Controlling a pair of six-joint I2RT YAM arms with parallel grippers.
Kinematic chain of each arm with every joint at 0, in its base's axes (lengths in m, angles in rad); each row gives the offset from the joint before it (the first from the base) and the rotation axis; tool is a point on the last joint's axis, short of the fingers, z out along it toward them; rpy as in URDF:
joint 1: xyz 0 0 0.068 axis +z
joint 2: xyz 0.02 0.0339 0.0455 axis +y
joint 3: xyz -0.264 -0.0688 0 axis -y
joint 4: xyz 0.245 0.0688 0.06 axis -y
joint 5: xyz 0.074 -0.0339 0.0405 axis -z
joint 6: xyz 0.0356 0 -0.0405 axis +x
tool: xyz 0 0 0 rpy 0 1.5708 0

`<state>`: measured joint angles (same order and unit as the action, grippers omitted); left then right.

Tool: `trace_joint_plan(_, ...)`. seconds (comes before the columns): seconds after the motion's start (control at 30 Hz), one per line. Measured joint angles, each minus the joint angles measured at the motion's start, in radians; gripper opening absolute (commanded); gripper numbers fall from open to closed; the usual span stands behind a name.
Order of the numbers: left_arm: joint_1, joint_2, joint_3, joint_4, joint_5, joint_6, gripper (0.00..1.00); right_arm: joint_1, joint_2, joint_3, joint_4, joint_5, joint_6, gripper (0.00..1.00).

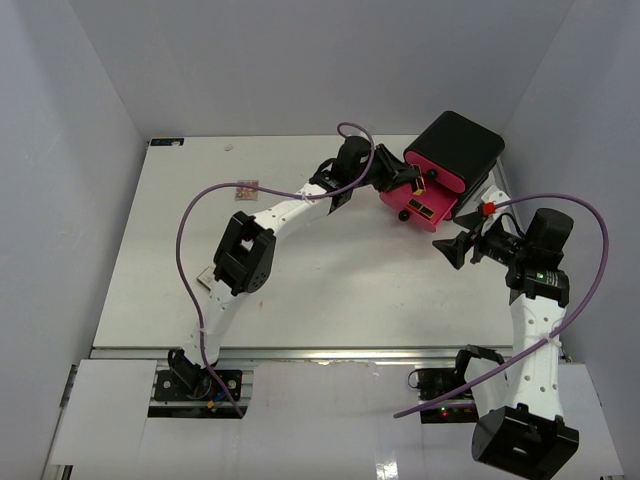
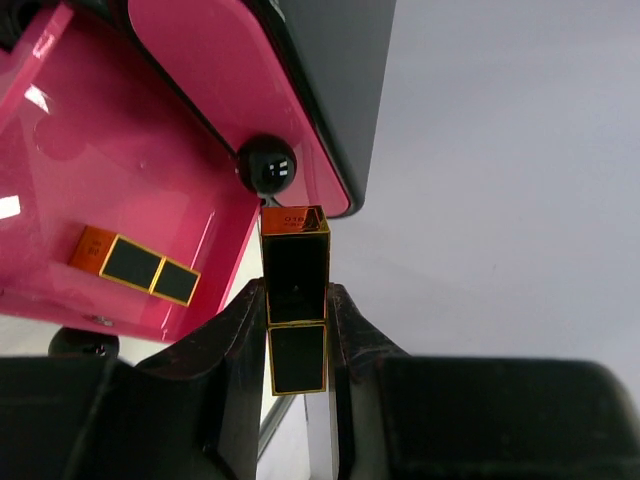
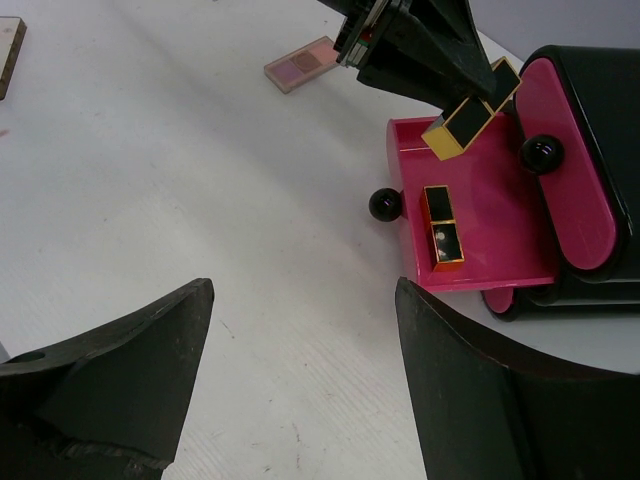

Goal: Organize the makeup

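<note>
White surface, grey walls. Well left of the black box [image 1: 462, 145] lies a palette [image 1: 245, 190]. Over the box's open pink drawer [image 3: 500, 230], the left arm's jaws are clamped on a tilted lipstick [image 2: 295, 260]; another lipstick [image 3: 440, 228] lies inside. Near the box's front, the right arm's jaws stand apart, empty. Released here, the held lipstick might clip the knob [image 2: 266, 165] or rim and tumble out.

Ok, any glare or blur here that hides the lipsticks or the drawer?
Left wrist: white glare patches on the pink drawer, a light mirrored in the black knob, the held lipstick sharp. Right wrist: the right end effector looms dark and soft, the lying lipstick is crisp. Top external: even light, lipsticks tiny.
</note>
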<state>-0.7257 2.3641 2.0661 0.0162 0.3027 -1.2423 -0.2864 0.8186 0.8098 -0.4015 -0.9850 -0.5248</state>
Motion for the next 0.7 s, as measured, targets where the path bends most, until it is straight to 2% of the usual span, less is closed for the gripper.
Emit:
trace_joint_plan(0.37, -0.02, 0.056, 0.009, 0.008, -0.155, -0.06, 0.19, -0.016, -0.01, -0.008, 0.015, -0.011, 0.021, 0.8)
trace_joint_plan(0.7, -0.054, 0.067, 0.032, 0.003, -0.276, -0.106, 0.32, -0.022, -0.01, -0.008, 0.017, -0.013, 0.023, 0.8)
